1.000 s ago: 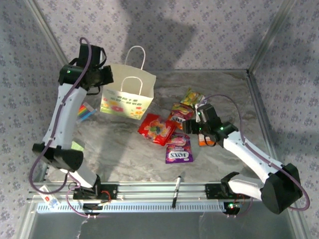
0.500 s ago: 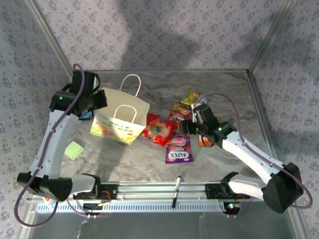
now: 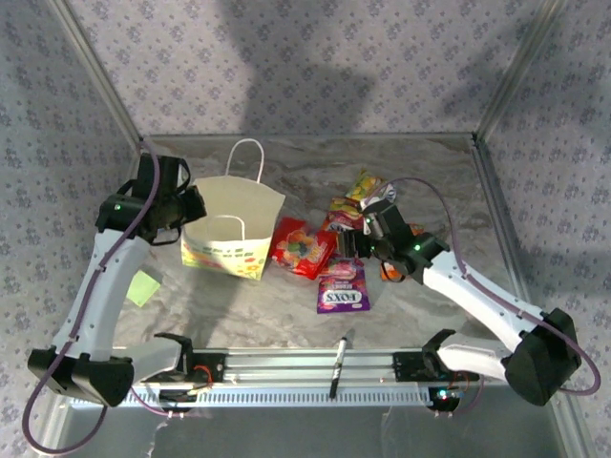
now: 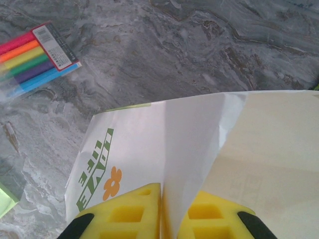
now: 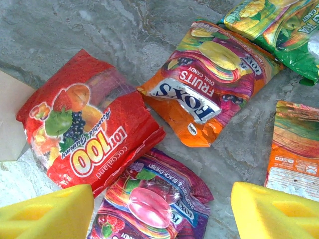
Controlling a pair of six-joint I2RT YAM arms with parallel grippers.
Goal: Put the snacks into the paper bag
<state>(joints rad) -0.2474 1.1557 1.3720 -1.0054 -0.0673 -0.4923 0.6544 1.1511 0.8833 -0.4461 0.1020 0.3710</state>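
Note:
The cream paper bag [image 3: 234, 229] stands open at the left of the table, its flower print facing the near edge. My left gripper [image 3: 187, 206] is shut on the bag's left wall; in the left wrist view the yellow fingers [image 4: 129, 214] pinch a paper fold [image 4: 184, 149]. The snacks lie right of the bag: red [image 3: 302, 246], purple [image 3: 343, 286], orange [image 3: 346, 212], yellow-green [image 3: 368, 186], and orange-pink [image 3: 387, 270] partly under the right arm. My right gripper [image 5: 162, 214] hovers open over the purple packet [image 5: 149, 199], with the red one [image 5: 87, 134] beside it.
A white pen with black ends [image 3: 338, 365] lies on the near rail. A pack of coloured markers [image 4: 35, 62] rests on the table left of the bag. A green sticky note [image 3: 143, 287] lies by the left arm. Metal frame posts edge the table.
The left arm has drawn the bag nearer and lower, so that it now stands next to the red packet. The right gripper has edged slightly left over the packets, still open.

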